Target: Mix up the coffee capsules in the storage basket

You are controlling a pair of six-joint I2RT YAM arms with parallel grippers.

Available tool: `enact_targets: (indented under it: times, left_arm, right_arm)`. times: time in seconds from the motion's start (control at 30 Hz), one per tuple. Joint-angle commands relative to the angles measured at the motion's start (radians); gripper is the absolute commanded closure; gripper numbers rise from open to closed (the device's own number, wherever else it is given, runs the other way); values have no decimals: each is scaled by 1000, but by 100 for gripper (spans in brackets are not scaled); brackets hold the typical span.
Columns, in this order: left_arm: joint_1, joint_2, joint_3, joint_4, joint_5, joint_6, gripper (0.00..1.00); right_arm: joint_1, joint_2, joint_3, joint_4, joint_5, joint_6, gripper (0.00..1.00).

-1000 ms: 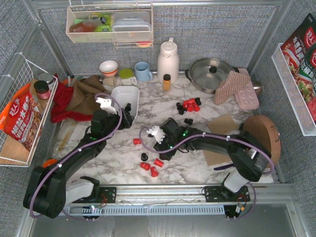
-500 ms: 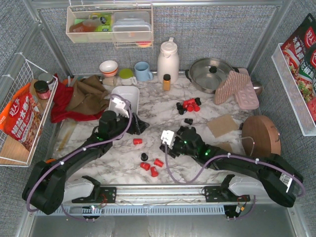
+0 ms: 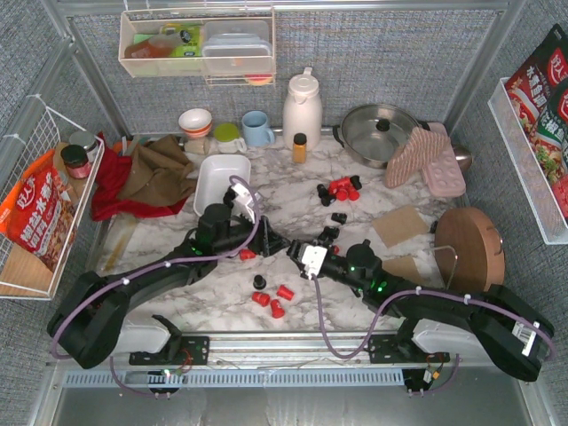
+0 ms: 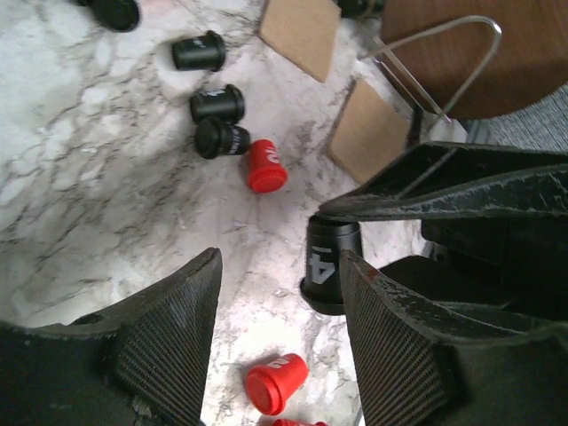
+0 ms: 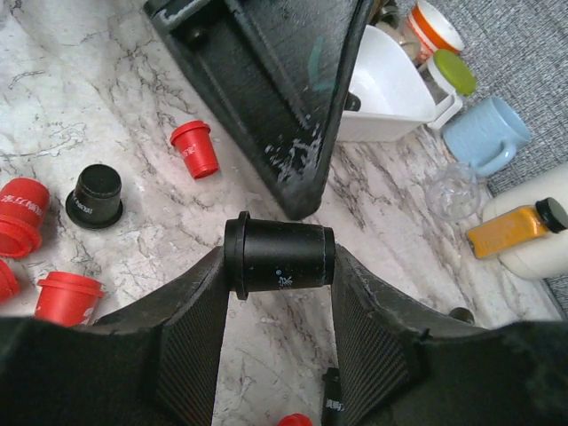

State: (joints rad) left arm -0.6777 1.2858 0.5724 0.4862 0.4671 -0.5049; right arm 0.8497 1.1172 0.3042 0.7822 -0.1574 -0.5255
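a: both arms have swung in to the middle of the bench, and the left gripper [image 4: 280, 266] has narrowed.
b: holding something?
a: no, its jaws are half apart and empty. the right gripper [image 5: 280, 259] clamps a black capsule [image 5: 282, 256] beside it.
b: and the storage basket [image 3: 217, 173]?
a: toward the far edge, left of middle, and it looks nearly bare. the coffee capsules [image 3: 342, 188] lie scattered outside, so i judge most work is left.

The left claw [image 4: 280, 263] stands before the right claw [image 5: 280, 257], seemingly reaching to take the black capsule from it.
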Motion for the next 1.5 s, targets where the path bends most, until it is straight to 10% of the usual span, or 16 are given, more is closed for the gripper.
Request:
enact_targets:
  times: [0.0,0.5,0.93,1.23,1.47]
  left_arm:
    - [-23,37,17,115,106,-11,35]
    - [-57,134,58,147,142,-17,46]
    - [3,-3,96,-102,-190,7,67]
    - [184,-95,121,-273,-629,60,56]
    - [295,62,167,-176,-626,83,48]
  right_arm:
    - [3,-3,-11,83,16,-29,67]
    - [6,-14,-9,69,1,-32,66]
    - [6,-67,68,-214,71,63,34]
    - [6,-80,175,-613,-105,206,32]
    - [28,56,203,-688,-213,191,39]
